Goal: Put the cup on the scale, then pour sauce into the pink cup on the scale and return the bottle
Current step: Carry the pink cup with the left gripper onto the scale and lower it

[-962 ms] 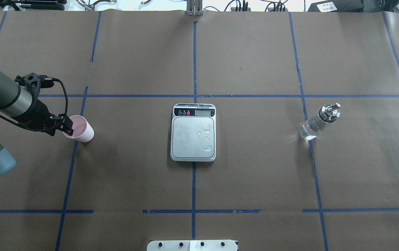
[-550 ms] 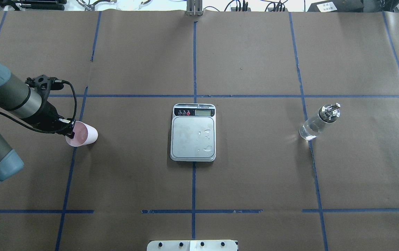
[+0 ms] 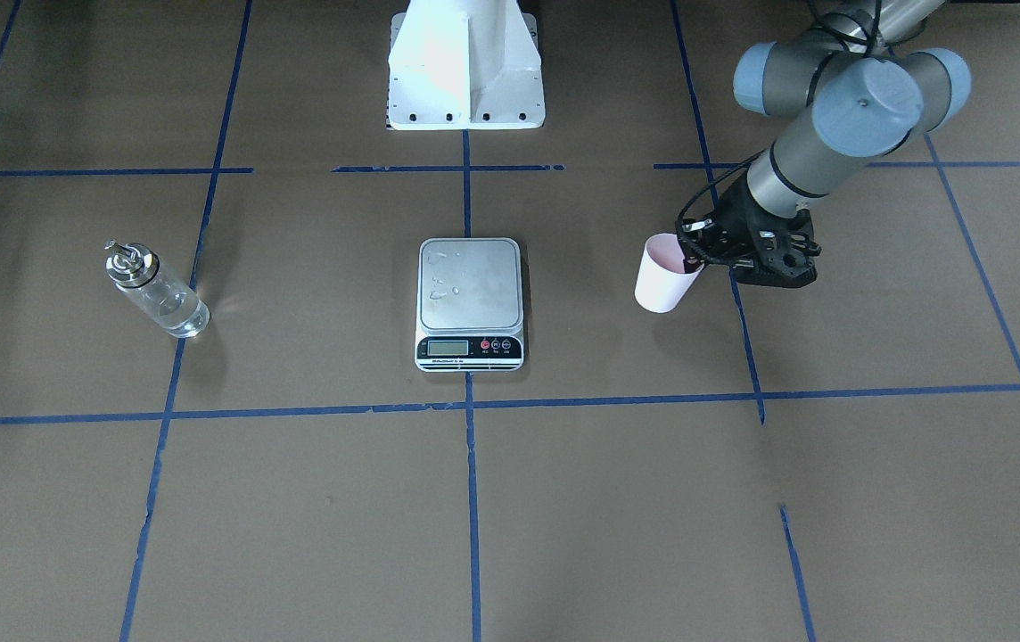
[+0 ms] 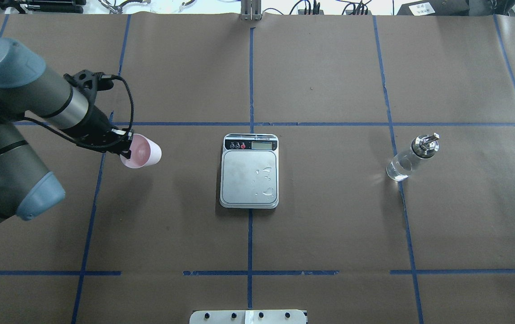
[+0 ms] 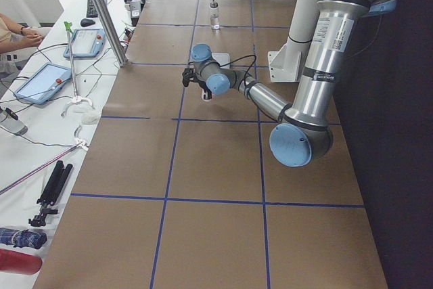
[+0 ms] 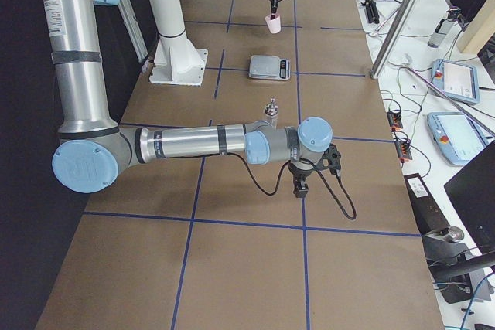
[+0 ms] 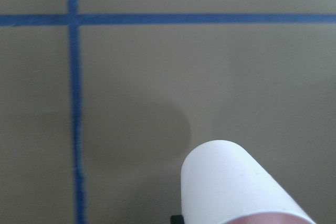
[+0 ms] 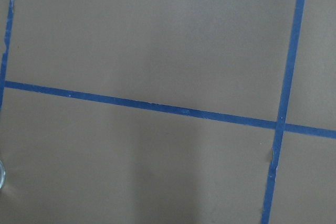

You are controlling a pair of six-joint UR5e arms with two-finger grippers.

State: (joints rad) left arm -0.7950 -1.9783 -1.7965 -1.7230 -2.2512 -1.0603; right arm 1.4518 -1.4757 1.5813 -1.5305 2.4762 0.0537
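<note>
Overhead view: the left gripper [image 4: 124, 146] is clamped on the rim of the cup [image 4: 145, 153], which is tilted with its mouth toward the arm. The cup hangs to the left of the scale [image 4: 239, 180], well apart from it. A few drops [image 4: 264, 173] lie on the scale's metal plate. The bottle [image 4: 408, 159] stands upright well to the right of the scale, with clear sauce [image 4: 399, 168] inside.

Front-facing view: the cup's narrow base points down and the scale's display faces the camera.

Left side view: the near arm's wrist hides most of the cup.

Right side view: the far arm holds the cup beyond the scale. The right gripper [image 6: 300, 189] points down on the near side of the bottle, and it cannot be told whether its fingers are apart or together.

Left wrist view: the cup's pale side fills the lower right, and its shadow lies apart from it on the brown paper [image 7: 210, 66].

Right wrist view: only paper, blue tape [image 8: 157, 106] and a bit of the bottle at the left edge show.
</note>
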